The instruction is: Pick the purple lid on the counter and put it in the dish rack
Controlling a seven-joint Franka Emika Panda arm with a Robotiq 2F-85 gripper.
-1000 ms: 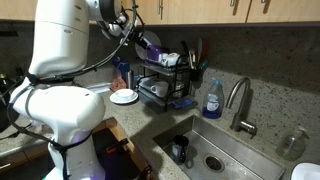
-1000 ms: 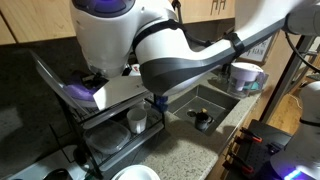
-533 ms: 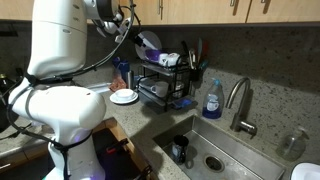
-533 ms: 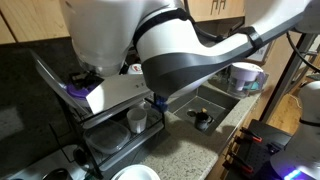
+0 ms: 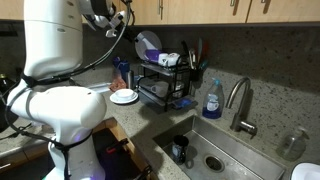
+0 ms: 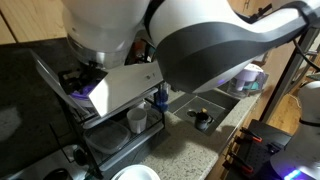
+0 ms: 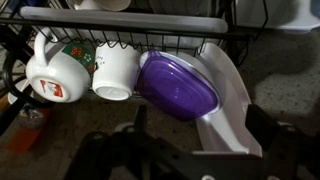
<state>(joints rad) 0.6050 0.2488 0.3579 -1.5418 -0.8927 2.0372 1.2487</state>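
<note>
The purple lid (image 7: 178, 83) rests tilted in the top tier of the black wire dish rack (image 7: 120, 18), leaning against a white plate (image 7: 230, 100) (image 5: 148, 43) beside two mugs. It also shows on the rack in both exterior views (image 6: 80, 92). My gripper (image 7: 203, 125) is open and empty, drawn back from the lid, with its dark fingers (image 7: 268, 125) apart on either side. In an exterior view the gripper (image 5: 126, 24) hangs up and to the left of the rack (image 5: 165, 80).
A patterned mug (image 7: 55, 70) and a white mug (image 7: 115, 72) lie in the rack beside the lid. A white plate (image 5: 124, 97) lies on the counter. A blue soap bottle (image 5: 212, 100), a faucet (image 5: 238, 100) and the steel sink (image 5: 225, 150) stand right of the rack.
My gripper has drawn back up and away from the rack. The purple lid stays in the rack.
</note>
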